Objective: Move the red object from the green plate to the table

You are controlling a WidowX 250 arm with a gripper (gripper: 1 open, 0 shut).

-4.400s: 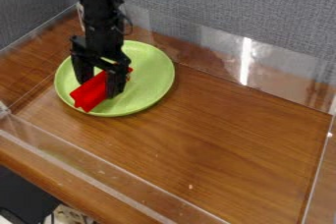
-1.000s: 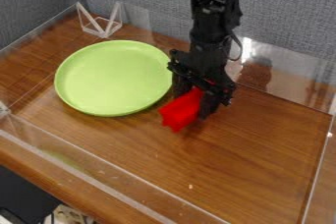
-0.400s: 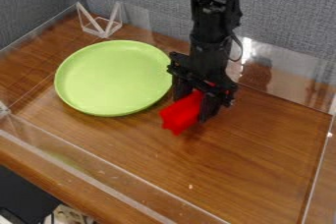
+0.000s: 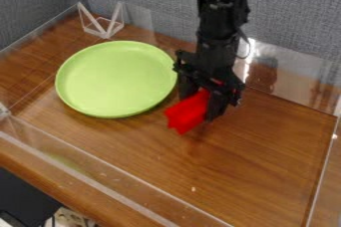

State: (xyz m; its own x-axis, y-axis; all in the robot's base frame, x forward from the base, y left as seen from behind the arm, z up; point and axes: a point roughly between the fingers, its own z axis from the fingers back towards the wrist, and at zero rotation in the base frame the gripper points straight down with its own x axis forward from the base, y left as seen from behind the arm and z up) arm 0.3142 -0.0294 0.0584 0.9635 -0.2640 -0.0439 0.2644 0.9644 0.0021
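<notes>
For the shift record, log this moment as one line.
hand: closed on red block | block: off green plate, at its right in view | table: contact unclear

1. No text, label, brand, number or sign can be read.
</notes>
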